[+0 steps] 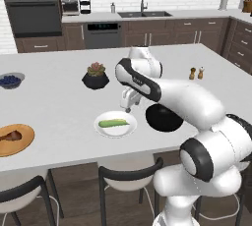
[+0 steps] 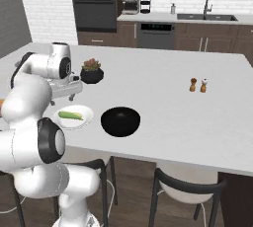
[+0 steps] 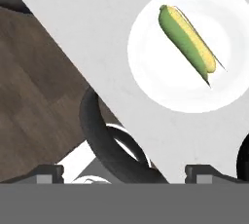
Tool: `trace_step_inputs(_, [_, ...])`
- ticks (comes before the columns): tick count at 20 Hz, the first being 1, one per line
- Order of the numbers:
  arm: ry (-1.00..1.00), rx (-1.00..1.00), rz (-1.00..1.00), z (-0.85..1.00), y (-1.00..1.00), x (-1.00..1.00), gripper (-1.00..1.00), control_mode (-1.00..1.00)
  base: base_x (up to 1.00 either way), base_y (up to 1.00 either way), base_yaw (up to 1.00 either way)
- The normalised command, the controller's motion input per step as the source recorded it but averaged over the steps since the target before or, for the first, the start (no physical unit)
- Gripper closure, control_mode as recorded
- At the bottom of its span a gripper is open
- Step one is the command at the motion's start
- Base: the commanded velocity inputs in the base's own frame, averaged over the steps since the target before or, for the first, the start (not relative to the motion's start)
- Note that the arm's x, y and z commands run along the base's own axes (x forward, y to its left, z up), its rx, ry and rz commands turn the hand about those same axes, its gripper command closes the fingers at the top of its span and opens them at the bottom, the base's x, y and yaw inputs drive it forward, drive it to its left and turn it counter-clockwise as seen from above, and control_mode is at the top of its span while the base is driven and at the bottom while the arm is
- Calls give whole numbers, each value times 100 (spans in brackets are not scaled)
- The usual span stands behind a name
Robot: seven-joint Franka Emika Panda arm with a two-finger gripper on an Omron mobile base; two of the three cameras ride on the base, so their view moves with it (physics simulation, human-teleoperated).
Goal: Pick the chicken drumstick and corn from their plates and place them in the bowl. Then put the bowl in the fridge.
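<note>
**Hand view check: corn pickup lined up, nothing grabbed yet**

Hand view has the corn [image 3: 188, 44] lying diagonally on the white plate [image 3: 146, 62], off toward the top right rather than centred between the fingers [image 3: 124, 172]. The fingers are spread wide, with nothing pinched between them. So the step in hand is judged to be the corn pickup, barely started.

To get it done well, the hand should be shifted until the cob sits midway between the tips, then rolled so the fingers close across the narrow width, not along the length. The cob is long, rounded and tapered, with a smooth-looking green husk and a yellow strip of kernels showing, so a grip near the thick middle is probably safest; near a tip it could get squeezed out. The plate is flat with a low rim, so a straight drop should be possible.

The bowl [image 1: 164, 118] is plain black, round and deep, just beside the plate on the pale, matte tabletop [image 1: 59, 102]. The drumstick [image 1: 10, 136] is well apart, on the wood-like plate [image 1: 22, 144] at the far left. The fridge isn't spotted from here.
</note>
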Motion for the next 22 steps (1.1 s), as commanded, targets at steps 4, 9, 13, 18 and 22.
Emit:
trace_step_inputs(4, [30,-2,18,-73,58,75,-100,-100,0,0,0])
trace_step_inputs(9, [4,-4,4,-58,25,59,-100,-100,0,0,0])
trace_step_inputs(13, [-13,0,3,-41,1,25,-100,-100,0,0,0])
trace_step_inputs(18, [-21,0,8,-53,0,2,-100,-100,0,0,0])
trace_step_inputs(22, [-23,0,10,-38,-1,10,-100,-100,0,0,0])
